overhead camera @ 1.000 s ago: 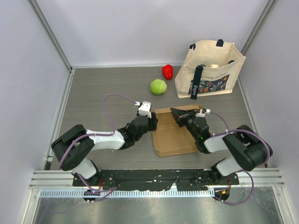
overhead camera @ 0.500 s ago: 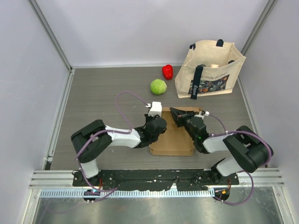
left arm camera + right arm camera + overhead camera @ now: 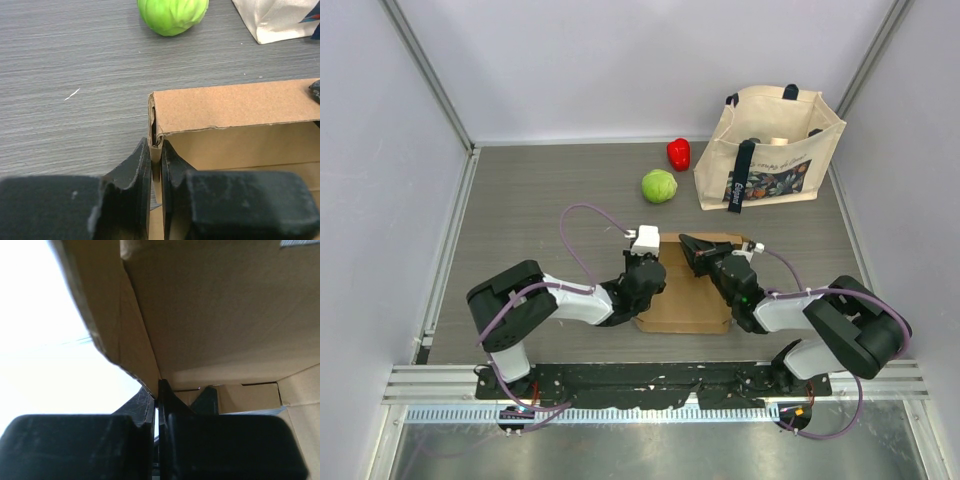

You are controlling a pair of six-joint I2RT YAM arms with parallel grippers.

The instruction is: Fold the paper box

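Observation:
The brown cardboard paper box (image 3: 685,300) lies near the table's front middle, partly folded. In the left wrist view its far wall (image 3: 235,105) stands up and a side flap runs between my fingers. My left gripper (image 3: 642,275) is at the box's left edge, shut on that side flap (image 3: 156,155). My right gripper (image 3: 695,250) is at the box's far edge, shut on a cardboard panel (image 3: 145,360), with the box's inside (image 3: 225,315) filling the right wrist view.
A green cabbage-like ball (image 3: 659,185) and a red pepper (image 3: 678,153) lie behind the box. The beige tote bag (image 3: 770,145) stands at the back right. A small white scrap (image 3: 71,94) lies left of the box. Walls enclose the table.
The box has shifted slightly left and toward the front with both grippers on it. The left gripper closed on the box's left flap.

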